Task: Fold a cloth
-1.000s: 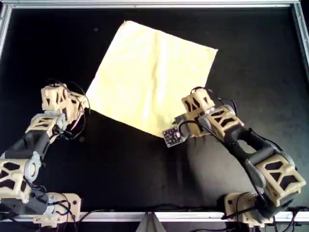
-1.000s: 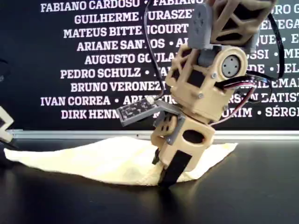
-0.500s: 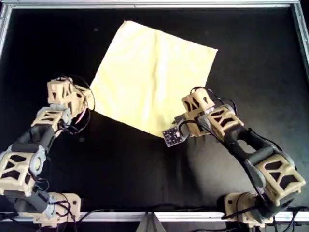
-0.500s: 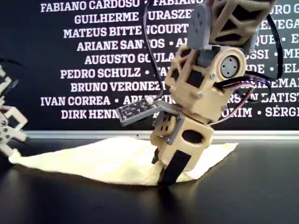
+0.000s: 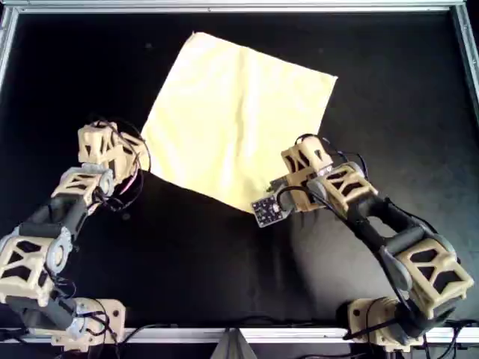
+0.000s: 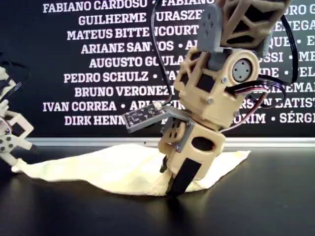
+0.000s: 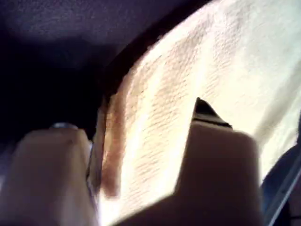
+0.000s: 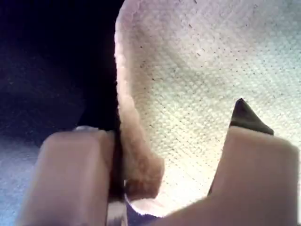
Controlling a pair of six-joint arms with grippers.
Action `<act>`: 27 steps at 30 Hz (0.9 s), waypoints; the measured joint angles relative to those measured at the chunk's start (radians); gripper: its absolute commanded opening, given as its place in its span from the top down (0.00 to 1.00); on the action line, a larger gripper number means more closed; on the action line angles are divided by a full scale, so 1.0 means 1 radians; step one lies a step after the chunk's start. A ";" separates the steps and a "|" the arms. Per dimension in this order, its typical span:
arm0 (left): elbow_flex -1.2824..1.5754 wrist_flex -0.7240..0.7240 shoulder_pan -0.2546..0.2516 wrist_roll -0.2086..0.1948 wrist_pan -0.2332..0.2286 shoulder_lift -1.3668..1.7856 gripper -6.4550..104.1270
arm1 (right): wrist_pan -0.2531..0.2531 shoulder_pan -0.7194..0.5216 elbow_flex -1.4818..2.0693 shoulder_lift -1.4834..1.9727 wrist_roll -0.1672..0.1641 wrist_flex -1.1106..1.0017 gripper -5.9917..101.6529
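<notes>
- Overhead view: the pale yellow cloth [image 5: 238,116] lies spread flat on the black table [image 5: 404,90], turned diamond-wise, and both arms reach its near corners. The left gripper [image 5: 129,153] sits right at the cloth's corner on the overhead view's left, and the right gripper [image 5: 288,196] is down on the cloth's bottom corner.
- Exterior view: the cloth [image 6: 106,166] is a low rumpled sheet on the table, with a wall of white names [image 6: 98,64] behind it. The right gripper [image 6: 176,183] presses onto the cloth's front edge. The other gripper [image 6: 11,142] touches the cloth's far tip.
- Left wrist view: the cloth's edge [image 7: 155,122] runs between the spread fingers [image 7: 207,155], not pinched.
- Right wrist view: fingers [image 8: 70,174] apart, with the cloth's curled edge [image 8: 136,160] lying against one of them.
</notes>
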 measured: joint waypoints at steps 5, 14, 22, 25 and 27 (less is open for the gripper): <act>0.172 0.000 0.002 0.044 0.002 0.135 0.35 | -0.002 0.000 0.000 0.000 0.000 0.000 0.12; 0.265 0.000 -0.008 0.041 -0.074 0.219 0.35 | -0.002 0.000 0.000 0.000 0.000 0.000 0.12; 0.160 -0.005 -0.034 0.038 -0.086 0.132 0.35 | -0.002 0.000 0.000 0.000 0.000 0.000 0.12; 0.129 -0.005 -0.035 0.038 -0.086 0.106 0.35 | -0.002 0.000 0.000 0.000 0.000 0.000 0.12; 0.123 -0.005 -0.035 0.038 -0.086 0.101 0.35 | -0.002 0.000 0.000 0.000 0.000 0.000 0.12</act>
